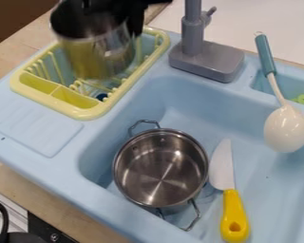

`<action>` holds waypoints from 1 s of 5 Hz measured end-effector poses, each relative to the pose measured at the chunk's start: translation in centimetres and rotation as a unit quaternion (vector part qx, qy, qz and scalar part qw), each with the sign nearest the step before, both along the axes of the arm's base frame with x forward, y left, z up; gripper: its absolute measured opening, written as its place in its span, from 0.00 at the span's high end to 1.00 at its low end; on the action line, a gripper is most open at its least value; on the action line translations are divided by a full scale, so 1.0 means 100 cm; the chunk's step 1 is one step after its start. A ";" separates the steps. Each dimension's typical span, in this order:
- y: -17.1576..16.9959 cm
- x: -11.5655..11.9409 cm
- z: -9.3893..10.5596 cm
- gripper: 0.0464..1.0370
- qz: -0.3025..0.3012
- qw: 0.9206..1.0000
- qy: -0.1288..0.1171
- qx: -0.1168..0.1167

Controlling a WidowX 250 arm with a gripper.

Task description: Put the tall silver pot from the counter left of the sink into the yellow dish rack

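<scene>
At the upper left, the black gripper (pixel 128 18) is shut on the rim of a shiny metal pot (pixel 97 54). The pot is held over the yellow-rimmed dish rack (pixel 85 113), its dark opening facing up and slightly toward the camera. Whether its bottom touches the rack cannot be told. A second metal pot (pixel 161 168) with two wire handles lies in the blue sink, open side up. Beside it on the right is a knife (pixel 234 213) with a yellow handle and pale blade. A white spoon (pixel 286 128) with a teal handle leans over the sink's back edge.
A grey faucet (pixel 205 59) stands behind the sink (pixel 91 137), right of the rack. Something green (pixel 303 99) sits in the small compartment at the right edge. A black cable (pixel 1 220) curves at the lower left.
</scene>
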State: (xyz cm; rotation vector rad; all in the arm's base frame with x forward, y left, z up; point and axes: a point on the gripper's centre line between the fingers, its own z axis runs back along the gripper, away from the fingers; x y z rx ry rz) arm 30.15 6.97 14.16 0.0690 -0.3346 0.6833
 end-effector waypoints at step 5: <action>0.007 0.006 -0.034 0.97 0.009 1.000 0.022 0.003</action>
